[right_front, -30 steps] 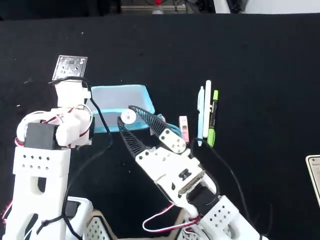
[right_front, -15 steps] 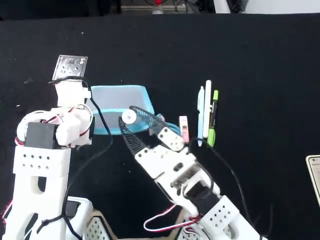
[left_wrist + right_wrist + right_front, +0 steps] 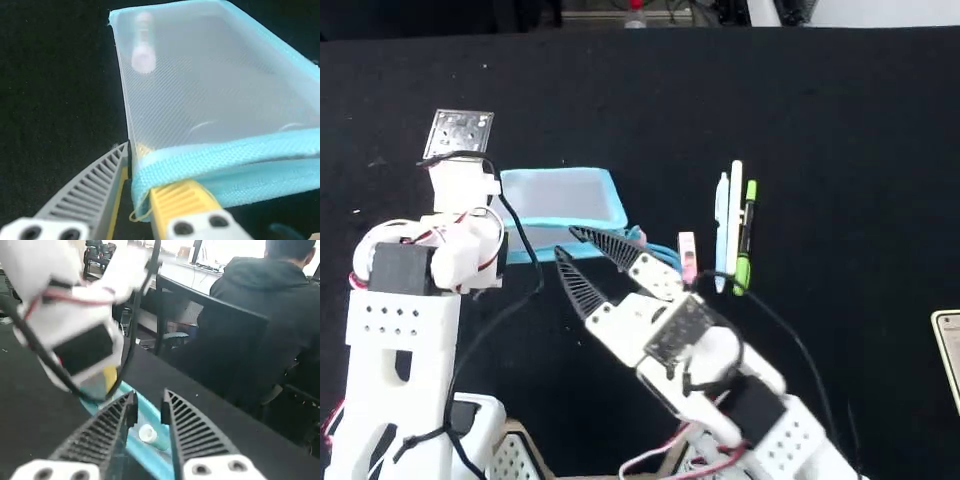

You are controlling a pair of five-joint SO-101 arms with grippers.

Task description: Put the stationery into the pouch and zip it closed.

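Right now the pouch (image 3: 565,195) lies flat on the black worktop (image 3: 820,120), left of centre: a pale see-through bag with light blue trim. The left hand (image 3: 132,150) sits at its near left corner, pinching it. One grey finger and one yellow finger are pressed together on the blue edge, with the mesh stretching away beyond them. Through that mesh a blurred white shape (image 3: 143,55) shows; what it is cannot be told.

The right hand (image 3: 568,243) is at the pouch's near right corner, its two black ribbed fingers spread in a V and gripping nothing. From its own wrist camera the fingers frame a gap, and below that gap a white-capped stick (image 3: 148,434) lies against the blue trim. Whether the stick is inside the pouch or resting on its edge is not clear.

Off to the right, well apart from the pouch, the other stationery lies on the worktop. Two white pens (image 3: 728,220) and a green marker (image 3: 747,235) lie side by side, pointing far to near, and a small pink block (image 3: 687,255) sits just left of them, between the pens and the right hand. At the right edge lies a pale phone (image 3: 948,345).
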